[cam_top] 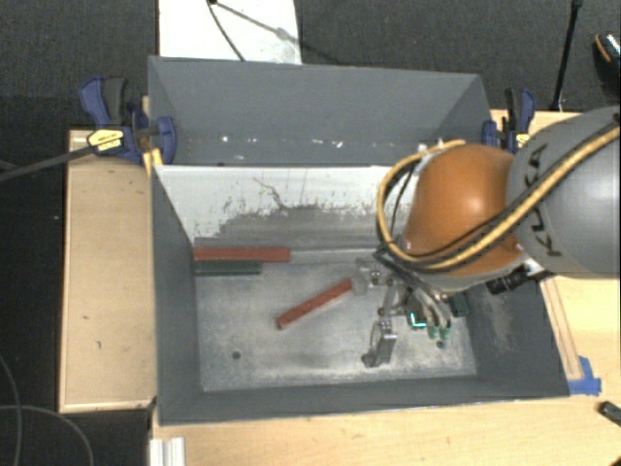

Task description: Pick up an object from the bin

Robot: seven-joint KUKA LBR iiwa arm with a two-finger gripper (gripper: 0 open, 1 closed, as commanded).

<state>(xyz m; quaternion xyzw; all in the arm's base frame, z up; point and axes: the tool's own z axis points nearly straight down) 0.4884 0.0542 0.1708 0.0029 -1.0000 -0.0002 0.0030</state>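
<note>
— So, is the pick done yet?

— No. The gripper (380, 343) sits low over the floor of the bin (340, 403), lower right of centre in the frame, under the arm's orange cover (456, 212). I see nothing held in it. Released or clenched, I cannot tell; it's too cluttered down there.

— What is it nearest to?

— A diagonal stick (314, 305), reddish-brown and flat, lying mid-floor. Its upper right end is just left of the gripper. Touching or apart, can't say.

— Anything else in there?

— Two more along the back wall, left of centre: a reddish-brown bar (243, 254) with a dark green bar (228, 268) right below it, side by side. Both are well apart from the gripper. There's also a small green speck (439, 334) just right of the gripper. Robot part or loose thing, unclear.

— Progress call?

— Early to middle, I'd judge. The arm is down in the bin, but no grasp shows and everything lies flat on the floor. What's left is to get hold of a thing, likely the diagonal stick, and lift it clear of the bin.
</note>
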